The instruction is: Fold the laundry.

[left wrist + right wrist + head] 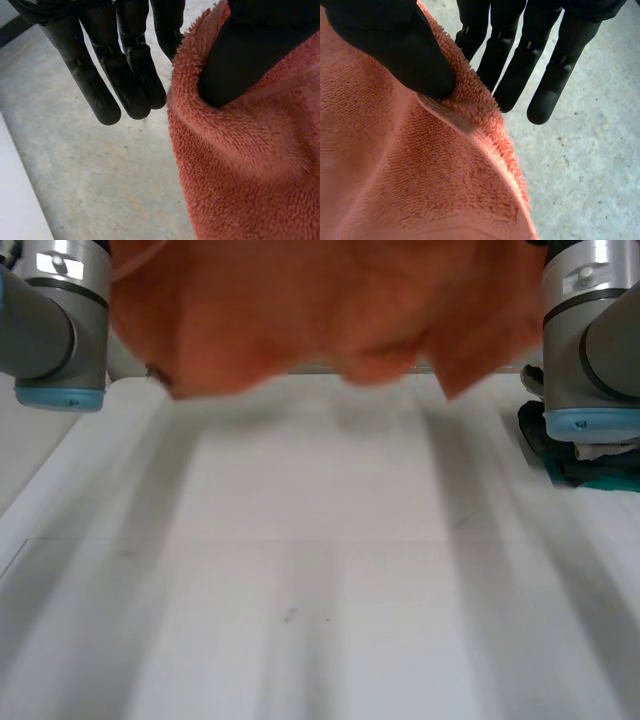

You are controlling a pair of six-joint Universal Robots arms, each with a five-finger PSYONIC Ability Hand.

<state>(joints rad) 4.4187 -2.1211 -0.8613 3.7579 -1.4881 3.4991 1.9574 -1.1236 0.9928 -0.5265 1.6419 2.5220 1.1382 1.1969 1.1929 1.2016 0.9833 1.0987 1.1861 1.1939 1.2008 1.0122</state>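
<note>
An orange terry towel (320,310) hangs in the air above the far part of the white table (320,590), spread between my two arms, its lower edge loose and wavy. In the left wrist view my left hand (130,70) pinches the towel's edge (250,165) under its thumb (235,65), while the other fingers stay straight beside the cloth. In the right wrist view my right hand (515,70) does the same: its thumb (395,45) presses the towel's hemmed edge (395,175) against a finger, and the rest of the fingers are straight.
My left arm (55,330) and right arm (590,340) stand at either side of the towel. A pile of dark and teal clothes (580,455) lies at the table's right edge. A grey wall shows behind both hands.
</note>
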